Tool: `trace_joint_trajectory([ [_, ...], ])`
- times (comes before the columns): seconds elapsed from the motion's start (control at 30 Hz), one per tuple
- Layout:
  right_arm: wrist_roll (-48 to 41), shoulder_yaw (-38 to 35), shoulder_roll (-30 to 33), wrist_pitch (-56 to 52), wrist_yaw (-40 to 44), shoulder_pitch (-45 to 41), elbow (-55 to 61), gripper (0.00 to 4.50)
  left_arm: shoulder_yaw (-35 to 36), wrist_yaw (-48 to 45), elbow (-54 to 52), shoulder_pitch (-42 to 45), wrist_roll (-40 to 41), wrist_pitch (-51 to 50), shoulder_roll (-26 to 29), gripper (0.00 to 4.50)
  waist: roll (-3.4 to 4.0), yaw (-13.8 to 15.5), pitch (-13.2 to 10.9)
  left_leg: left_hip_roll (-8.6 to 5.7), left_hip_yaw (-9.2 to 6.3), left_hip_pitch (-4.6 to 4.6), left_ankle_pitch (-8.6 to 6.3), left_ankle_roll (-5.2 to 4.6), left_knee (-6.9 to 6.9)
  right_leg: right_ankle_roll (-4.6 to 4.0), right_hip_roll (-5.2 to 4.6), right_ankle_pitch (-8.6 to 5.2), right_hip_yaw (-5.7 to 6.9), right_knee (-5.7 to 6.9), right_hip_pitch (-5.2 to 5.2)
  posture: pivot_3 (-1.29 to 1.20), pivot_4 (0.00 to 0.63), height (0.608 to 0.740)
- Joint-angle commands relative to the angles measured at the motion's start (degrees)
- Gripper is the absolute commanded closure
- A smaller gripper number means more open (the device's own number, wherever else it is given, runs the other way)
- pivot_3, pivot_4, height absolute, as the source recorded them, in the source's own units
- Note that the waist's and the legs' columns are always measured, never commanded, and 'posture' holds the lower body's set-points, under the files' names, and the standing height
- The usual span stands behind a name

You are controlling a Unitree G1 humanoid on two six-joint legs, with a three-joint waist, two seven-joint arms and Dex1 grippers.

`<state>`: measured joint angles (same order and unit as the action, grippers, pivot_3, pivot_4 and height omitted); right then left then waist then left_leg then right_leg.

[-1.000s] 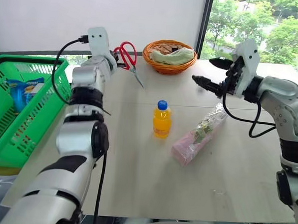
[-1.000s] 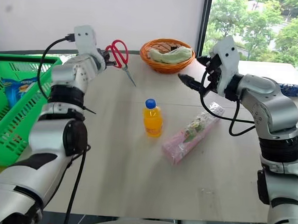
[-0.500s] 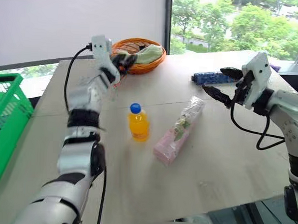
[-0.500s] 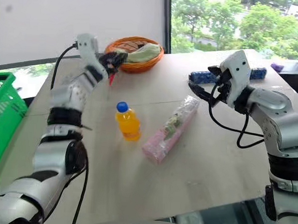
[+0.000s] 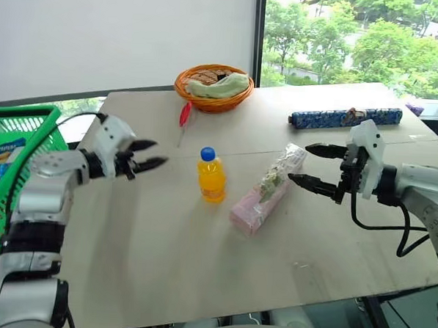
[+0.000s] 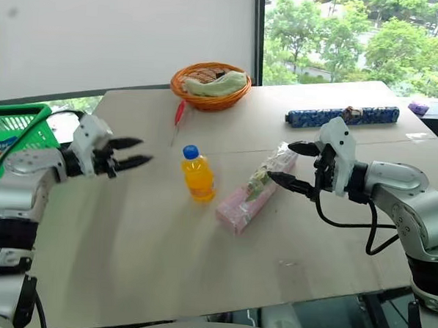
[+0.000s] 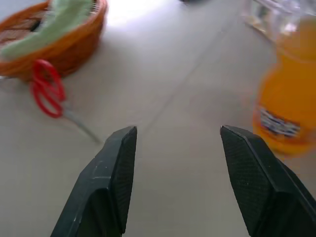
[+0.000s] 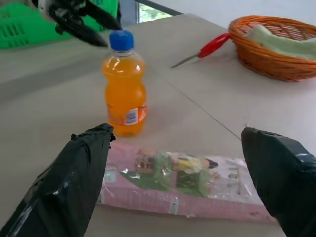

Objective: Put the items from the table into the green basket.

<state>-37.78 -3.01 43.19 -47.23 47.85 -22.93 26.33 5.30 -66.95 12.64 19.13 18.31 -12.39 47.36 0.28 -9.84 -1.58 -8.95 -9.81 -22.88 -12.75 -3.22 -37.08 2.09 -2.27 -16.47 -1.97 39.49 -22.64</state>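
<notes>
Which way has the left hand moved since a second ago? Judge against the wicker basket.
Yes. The left hand pulled back from the wicker basket and scissors, toward the robot; now open beside the bottle.

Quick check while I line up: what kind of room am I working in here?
Probably an office or lab room by a window: a plain pale table, a blank white wall behind it, and large glazing onto trees.

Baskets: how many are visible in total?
2. The green basket stands beside the table's left edge; the orange wicker basket sits at its far side.
</notes>
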Motion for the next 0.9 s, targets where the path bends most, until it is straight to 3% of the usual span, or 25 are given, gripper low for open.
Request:
trace_joint_trajectory([
  [0.03,-2.07,-1.32,0.74,-0.22,0.64,-1.21,2.24,0.00,-1.48,-0.41,-5.21,0.04,1.73,-4.35,-0.73,1.75,0.01,0.27,0.00,-0.01,0.01,0.00,-0.04,-0.08,0.00,0.00,-0.01,0.00,-0.01,-0.01,0.01,-0.23,0.000,0.740],
  [0.3,-0.53,0.14,0.44,1.02,-0.62,-2.04,2.10,0.00,-3.81,1.95,-10.20,0.14,3.32,-9.76,-6.02,1.75,0.03,0.04,0.02,0.00,0.02,0.03,-0.10,-0.19,0.00,0.00,0.00,-0.01,-0.02,-0.02,0.01,-0.24,0.000,0.740],
  [0.4,-0.18,0.12,0.64,1.43,-0.60,-1.61,2.03,0.00,-3.38,1.87,-10.57,0.22,4.67,-12.30,-6.74,0.99,0.04,-0.21,0.03,0.01,0.02,0.04,-0.09,-0.19,-0.02,0.01,0.01,-0.01,-0.01,0.00,0.02,-0.24,0.000,0.740],
  [0.47,-0.02,0.12,0.72,1.71,-0.53,-1.34,1.99,0.00,-3.64,2.35,-10.28,0.31,3.96,-11.72,-6.86,0.03,0.05,-0.29,0.03,0.01,0.02,0.05,-0.09,-0.19,-0.02,0.01,0.01,-0.01,-0.02,0.00,0.02,-0.24,0.000,0.740],
  [0.9,1.26,0.96,-0.42,3.20,-0.83,-1.29,1.39,0.00,-7.17,5.81,-5.75,4.96,2.73,-14.54,-13.54,0.03,0.05,-0.29,0.03,0.00,0.02,0.05,-0.08,-0.21,-0.08,0.02,0.01,0.00,0.00,0.00,0.08,-0.25,0.000,0.740],
])
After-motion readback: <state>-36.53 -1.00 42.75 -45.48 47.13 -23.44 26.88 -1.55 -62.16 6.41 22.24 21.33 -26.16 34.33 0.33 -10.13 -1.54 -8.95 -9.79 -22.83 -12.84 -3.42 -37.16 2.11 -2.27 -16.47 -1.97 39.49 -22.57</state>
